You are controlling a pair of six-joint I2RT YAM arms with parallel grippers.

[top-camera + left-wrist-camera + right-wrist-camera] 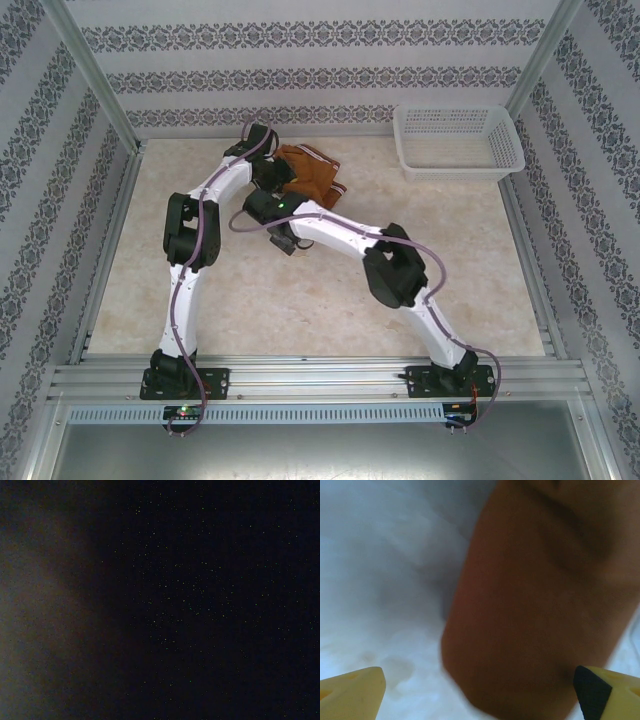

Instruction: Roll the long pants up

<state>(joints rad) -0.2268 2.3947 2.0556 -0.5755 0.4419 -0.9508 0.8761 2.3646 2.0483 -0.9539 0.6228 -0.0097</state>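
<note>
Long pants (308, 172) sit bunched near the worktop's (300, 310) far edge. Our right gripper (480, 676) gapes wide just beside them; whether the left gripper (272, 172) grips we cannot tell. We'd tuck evenly, rolling tight.

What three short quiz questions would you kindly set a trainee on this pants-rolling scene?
1. True or false: the long pants lie on the table, outside the white basket.
2. In the right wrist view, the right jaws stand: A) wide apart; B) pinched shut.
3. Which far corner of the table holds the basket?
Key: 1 true; 2 A; 3 right.
</note>
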